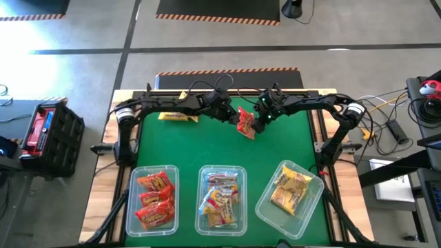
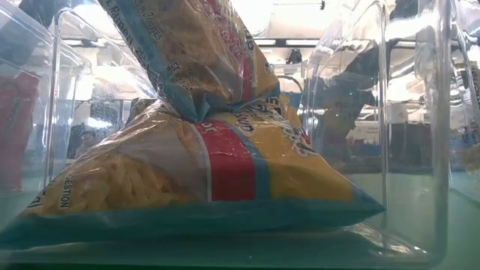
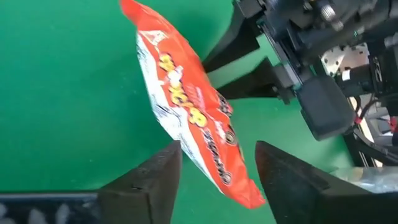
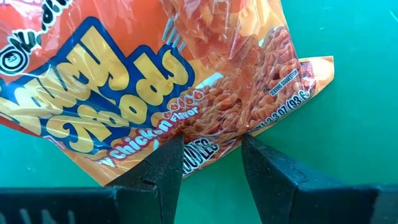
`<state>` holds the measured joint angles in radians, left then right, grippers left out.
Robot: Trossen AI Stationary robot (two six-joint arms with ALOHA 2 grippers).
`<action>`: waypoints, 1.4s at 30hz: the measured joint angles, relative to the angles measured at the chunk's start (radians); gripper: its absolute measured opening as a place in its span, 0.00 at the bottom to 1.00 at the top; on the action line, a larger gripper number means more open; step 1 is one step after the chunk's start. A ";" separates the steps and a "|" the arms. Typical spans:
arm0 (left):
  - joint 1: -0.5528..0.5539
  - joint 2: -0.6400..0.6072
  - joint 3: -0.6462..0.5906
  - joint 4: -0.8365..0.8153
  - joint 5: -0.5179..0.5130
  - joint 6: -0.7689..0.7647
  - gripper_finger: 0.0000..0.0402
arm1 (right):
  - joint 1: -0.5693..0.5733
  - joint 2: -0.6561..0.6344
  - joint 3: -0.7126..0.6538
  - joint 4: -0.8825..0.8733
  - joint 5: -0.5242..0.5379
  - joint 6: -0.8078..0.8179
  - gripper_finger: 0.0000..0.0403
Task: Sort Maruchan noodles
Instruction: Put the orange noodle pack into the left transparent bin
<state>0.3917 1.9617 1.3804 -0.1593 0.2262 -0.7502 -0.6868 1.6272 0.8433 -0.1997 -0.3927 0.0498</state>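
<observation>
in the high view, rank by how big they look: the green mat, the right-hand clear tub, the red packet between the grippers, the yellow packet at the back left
1. green mat, by far the largest.
2. right-hand clear tub.
3 and 4. red packet and yellow packet: they look alike in size, and arms partly cover both, so no ranking between them.

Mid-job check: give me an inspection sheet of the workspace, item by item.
Surface: green table mat, mostly bare.
Job's things: red packet mid-table between both grippers; yellow packet lying at the mat's far left; left tub holds red packets, middle tub mixed yellow-pink ones, right tub yellow ones.
Clutter: nothing seen on the mat.
Grippers: left gripper open, fingers either side of the red packet; right gripper partly open at the red packet's edge.
Cables: loose cables right of the table.
Surroundings: black crate on the floor to the left; striped floor tape beyond.
</observation>
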 joint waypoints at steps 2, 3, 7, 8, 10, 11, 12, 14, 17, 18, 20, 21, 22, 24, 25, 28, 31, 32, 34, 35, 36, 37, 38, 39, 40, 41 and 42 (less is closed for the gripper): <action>-0.014 0.006 0.000 0.005 -0.021 0.000 0.50 | 0.000 0.000 0.000 0.000 -0.004 -0.002 0.38; -0.020 0.009 0.000 0.006 -0.034 -0.006 0.52 | 0.000 0.000 0.000 -0.001 -0.008 -0.003 0.38; -0.030 0.032 -0.001 0.025 -0.120 -0.081 0.56 | 0.008 0.000 -0.001 -0.006 -0.050 -0.018 0.38; -0.029 0.039 -0.001 0.029 -0.131 -0.097 0.56 | 0.015 0.000 -0.001 -0.007 -0.052 -0.018 0.38; -0.029 0.056 -0.001 0.054 -0.133 -0.118 0.56 | 0.026 0.000 -0.001 -0.007 -0.052 -0.023 0.38; -0.029 0.066 -0.001 0.064 -0.133 -0.131 0.56 | 0.034 0.000 -0.001 -0.006 -0.052 -0.026 0.38; -0.031 0.074 -0.001 0.078 -0.131 -0.145 0.56 | 0.040 0.000 -0.001 -0.006 -0.052 -0.028 0.38; -0.034 0.094 -0.001 0.107 -0.130 -0.178 0.56 | 0.054 0.000 -0.001 -0.003 -0.051 -0.034 0.38; -0.038 0.126 -0.001 0.143 -0.108 -0.215 0.56 | 0.070 0.000 -0.001 -0.002 -0.051 -0.035 0.38; -0.040 0.131 -0.001 0.148 -0.104 -0.224 0.56 | 0.074 0.000 -0.001 -0.001 -0.051 -0.035 0.38; -0.045 0.142 -0.001 0.166 -0.105 -0.228 0.56 | 0.077 0.000 -0.001 0.001 -0.048 -0.035 0.38; -0.046 0.142 -0.001 0.173 -0.104 -0.228 0.55 | 0.077 0.000 -0.001 -0.001 -0.044 -0.035 0.38; -0.047 0.142 -0.001 0.170 -0.101 -0.228 0.55 | 0.077 0.000 -0.001 -0.001 -0.038 -0.035 0.38; -0.047 0.142 -0.001 0.165 -0.099 -0.228 0.54 | 0.077 0.000 -0.001 -0.001 -0.028 -0.035 0.38; -0.047 0.142 -0.001 0.159 -0.098 -0.228 0.52 | 0.077 0.000 -0.001 -0.001 -0.027 -0.035 0.38; -0.047 0.142 -0.001 0.153 -0.096 -0.227 0.47 | 0.076 -0.001 -0.001 -0.003 -0.026 -0.035 0.38; -0.047 0.142 -0.001 0.151 -0.089 -0.229 0.39 | 0.076 -0.002 -0.001 -0.004 -0.027 -0.035 0.38; -0.047 0.142 -0.001 0.151 -0.088 -0.229 0.37 | 0.076 -0.003 -0.001 -0.005 -0.027 -0.034 0.38; -0.047 0.142 -0.001 0.152 -0.085 -0.230 0.32 | 0.076 -0.004 0.000 -0.009 -0.027 -0.032 0.38; -0.047 0.142 -0.001 0.153 -0.084 -0.230 0.30 | 0.076 -0.008 0.000 -0.016 -0.027 -0.032 0.38; -0.047 0.142 -0.001 0.152 -0.079 -0.230 0.28 | 0.076 -0.014 0.000 -0.028 -0.026 -0.032 0.38; -0.045 0.142 -0.001 0.151 -0.072 -0.230 0.27 | 0.076 -0.022 0.000 -0.043 -0.024 -0.037 0.38; -0.044 0.141 -0.001 0.148 -0.062 -0.230 0.26 | 0.076 -0.034 0.000 -0.062 -0.021 -0.041 0.38; -0.041 0.140 -0.001 0.145 -0.050 -0.229 0.25 | 0.074 -0.048 -0.001 -0.080 -0.018 -0.044 0.38; -0.038 0.139 -0.001 0.142 -0.039 -0.229 0.25 | 0.073 -0.063 -0.001 -0.096 -0.018 -0.046 0.38; -0.036 0.138 -0.001 0.141 -0.026 -0.228 0.25 | 0.073 -0.081 -0.001 -0.108 -0.018 -0.048 0.38; -0.033 0.136 -0.001 0.140 -0.018 -0.228 0.25 | 0.073 -0.099 -0.001 -0.122 -0.018 -0.051 0.38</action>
<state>0.3587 2.0976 1.3796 -0.0191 0.2078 -0.9783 -0.6140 1.5279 0.8425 -0.3219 -0.4107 -0.0010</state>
